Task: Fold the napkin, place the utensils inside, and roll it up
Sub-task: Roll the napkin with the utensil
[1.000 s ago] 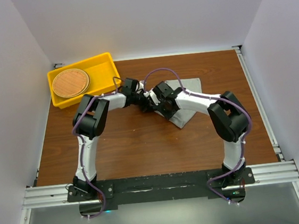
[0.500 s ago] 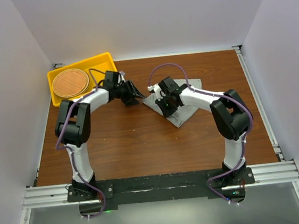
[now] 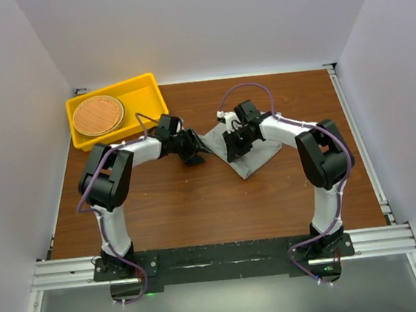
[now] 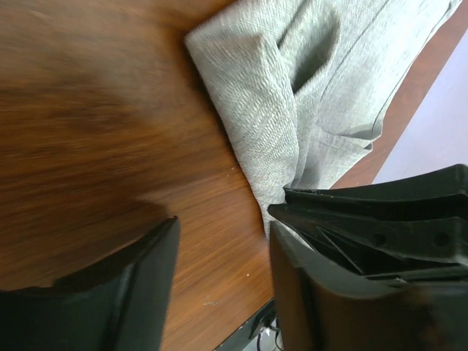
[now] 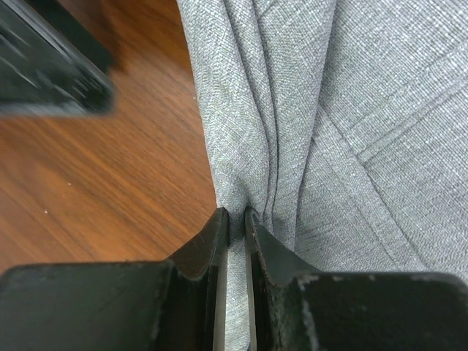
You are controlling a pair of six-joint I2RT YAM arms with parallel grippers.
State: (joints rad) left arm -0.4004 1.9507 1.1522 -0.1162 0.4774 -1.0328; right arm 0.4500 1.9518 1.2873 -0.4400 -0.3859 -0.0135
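Observation:
The grey napkin (image 3: 256, 157) lies crumpled on the wooden table, right of centre. My right gripper (image 3: 233, 144) sits over its left part. In the right wrist view this gripper (image 5: 235, 219) is shut on a bunched fold of the napkin (image 5: 351, 110). My left gripper (image 3: 192, 149) is just left of the cloth's edge, low over the wood. In the left wrist view it (image 4: 223, 285) is open with only bare table between the fingers, and the napkin (image 4: 292, 110) lies ahead of it. The utensils are out of view.
A yellow tray (image 3: 141, 97) stands at the back left with a round brown woven disc (image 3: 97, 115) in it. White walls close in the table on three sides. The two grippers are close together near the napkin's left corner.
My left gripper has opened, drawn back to the left, then come down beside the napkin's left edge. My right gripper has stayed nearly in place, still pinching the cloth.

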